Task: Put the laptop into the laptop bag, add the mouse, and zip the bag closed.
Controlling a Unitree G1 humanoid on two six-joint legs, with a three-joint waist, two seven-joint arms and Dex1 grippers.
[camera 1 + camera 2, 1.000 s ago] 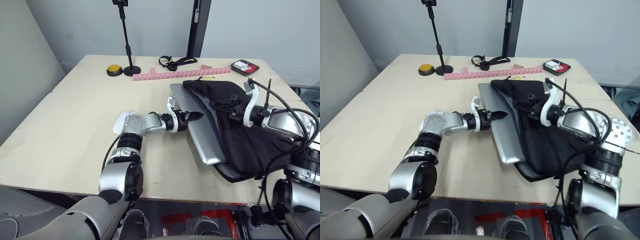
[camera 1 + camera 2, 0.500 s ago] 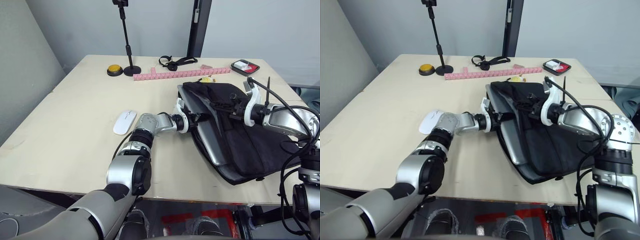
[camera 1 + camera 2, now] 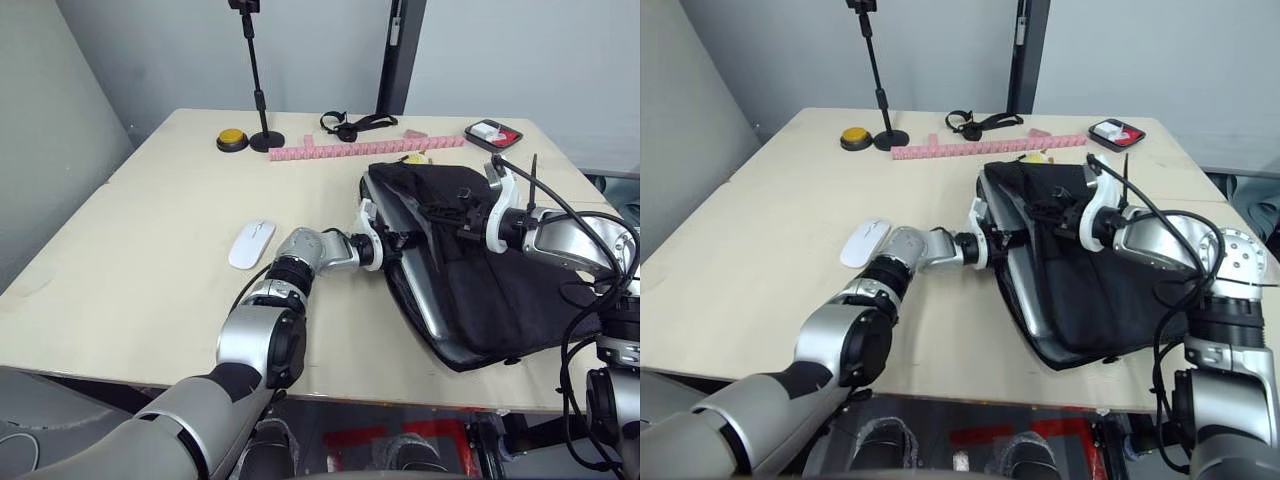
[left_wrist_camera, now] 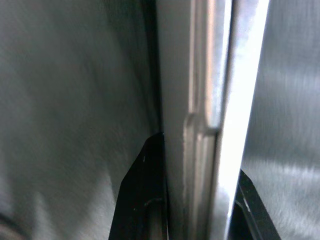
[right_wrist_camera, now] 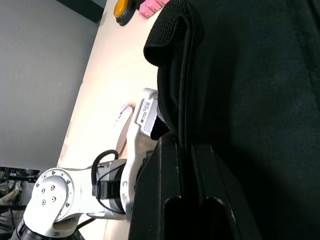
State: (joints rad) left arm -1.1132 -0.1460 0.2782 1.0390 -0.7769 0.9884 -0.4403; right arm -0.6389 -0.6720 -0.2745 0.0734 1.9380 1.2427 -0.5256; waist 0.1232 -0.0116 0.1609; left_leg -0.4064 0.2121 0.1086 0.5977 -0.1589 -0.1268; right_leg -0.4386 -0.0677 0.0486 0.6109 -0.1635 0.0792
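Pushing laptop (image 3: 415, 290) into laptop bag (image 3: 500, 290): I judge insertion nearly complete, silver edge exposed along bag's left mouth. Laptop long axis runs along that mouth, near-to-far across table (image 3: 150, 250). Left gripper (image 3: 388, 241) at laptop's left edge, fingers clamped across edge thickness per wrist view. Right gripper (image 3: 467, 222) over bag's far portion, pinched on bag's opening hem, lifting it. Mouse (image 3: 251, 243) well left of bag, beside left forearm; left arm nearer for pickup.
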